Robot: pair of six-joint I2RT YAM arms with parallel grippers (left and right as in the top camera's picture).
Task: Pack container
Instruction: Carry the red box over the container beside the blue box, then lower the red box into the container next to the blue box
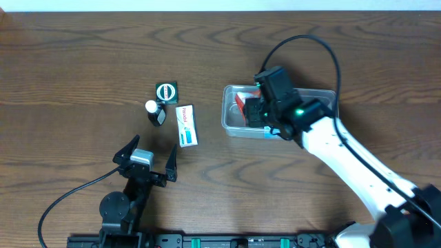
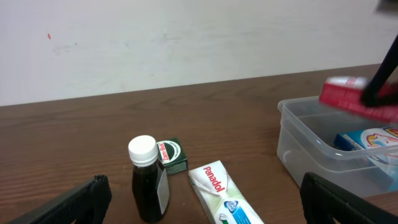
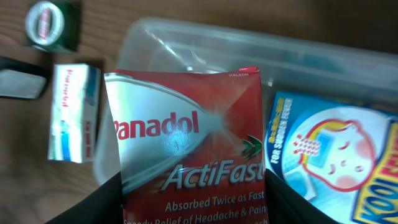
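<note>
The container (image 1: 322, 94) is a clear plastic tub right of the table's middle, also seen in the left wrist view (image 2: 305, 146) and the right wrist view (image 3: 186, 31). My right gripper (image 1: 256, 110) hangs over its left end, shut on a red Panadol ActiFast box (image 3: 186, 155); its fingers (image 3: 106, 199) press the box's two sides. The red box (image 2: 348, 96) is above the rim. A blue and white Kool Fever pack (image 3: 329, 155) lies inside the tub. My left gripper (image 1: 146, 160) stands open near the front edge, holding nothing.
Left of the tub stand a dark bottle with a white cap (image 1: 155, 112), a small green box (image 1: 166, 91) and a white Panadol box (image 1: 186, 125) lying flat. In the left wrist view the bottle (image 2: 149, 180) and the white Panadol box (image 2: 221, 193) lie just ahead of the open fingers.
</note>
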